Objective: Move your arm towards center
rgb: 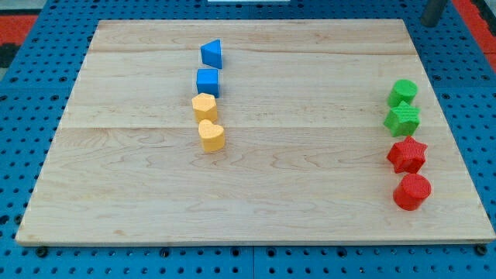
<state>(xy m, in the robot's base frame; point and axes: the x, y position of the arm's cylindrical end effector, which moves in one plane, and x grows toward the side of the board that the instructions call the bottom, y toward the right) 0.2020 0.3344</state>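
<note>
My tip [428,23] is at the view's top right, just beyond the top right corner of the wooden board [294,194], far from all blocks. Left of centre, a column runs from top to bottom: a blue triangular block [211,53], a blue cube [208,81], a yellow hexagon [204,106] and a yellow heart [211,136]. Near the right edge, a second column runs from top to bottom: a green rounded block [402,92], a green star [402,119], a red star [407,154] and a red cylinder [411,191].
The board lies on a blue perforated surface [23,155] that surrounds it on all sides. Red patches show at the top left corner [15,23] and the top right corner [473,15].
</note>
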